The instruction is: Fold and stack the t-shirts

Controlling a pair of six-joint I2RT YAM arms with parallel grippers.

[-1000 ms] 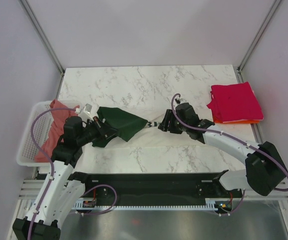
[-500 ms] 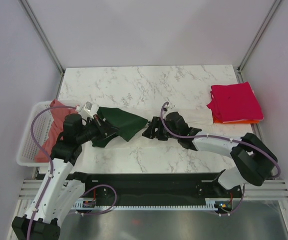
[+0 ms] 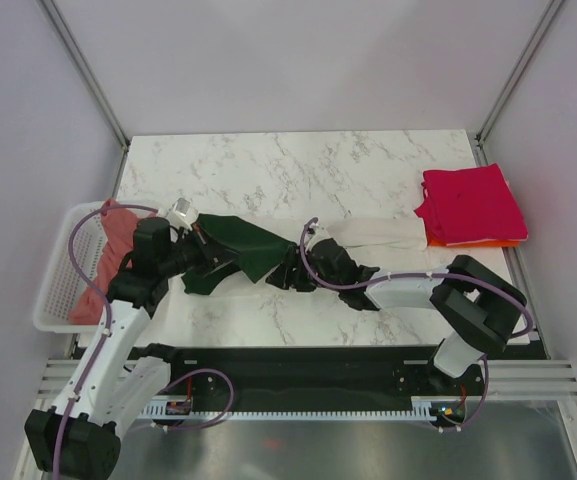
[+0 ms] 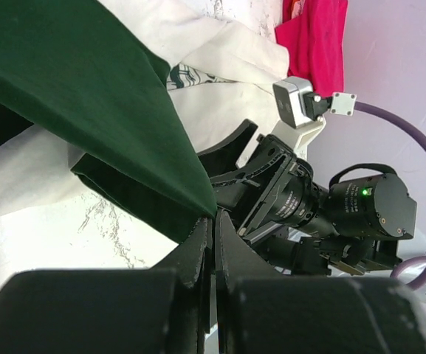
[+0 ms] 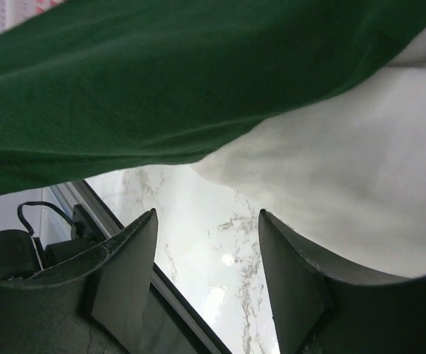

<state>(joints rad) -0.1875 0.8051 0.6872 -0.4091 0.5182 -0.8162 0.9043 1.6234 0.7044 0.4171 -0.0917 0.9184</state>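
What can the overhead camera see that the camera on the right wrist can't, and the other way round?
Only the overhead view shows the whole white basket with a salmon shirt in it, the folded magenta shirt lying on an orange one, and both arms. Only the right wrist view shows its own end effector close up, fingers apart with nothing between them, right by the cloth. Both show the green sleeve, the cream shirt and the marble table.

Marble table (image 3: 268, 165): cream tee (image 3: 388, 235) with green sleeves strewn across the middle; orange tee (image 3: 478, 243) at right edge, under magenta tee (image 3: 468, 205).
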